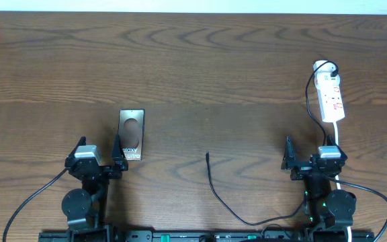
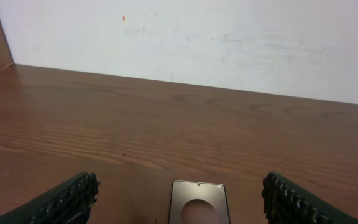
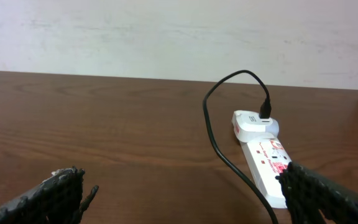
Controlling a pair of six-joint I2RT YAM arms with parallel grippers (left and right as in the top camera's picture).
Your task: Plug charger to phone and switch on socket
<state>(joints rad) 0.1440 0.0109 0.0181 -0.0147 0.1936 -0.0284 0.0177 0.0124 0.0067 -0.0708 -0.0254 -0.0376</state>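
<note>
Right gripper (image 1: 308, 152), open and empty, is best closed just behind the thin black charger cable's tip (image 1: 207, 157), right of the flat bronze-brown phone (image 1: 132, 136).

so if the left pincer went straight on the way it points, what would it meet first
Nothing nearby; the phone is lying flat on the table, and the left pincer would pass above it, though how far above is unclear.

One phone (image 1: 132, 134), one charger (image 1: 209, 169), one socket (image 1: 330, 99).

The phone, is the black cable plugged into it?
No, the cable ends on the table, apart from the phone.
</note>
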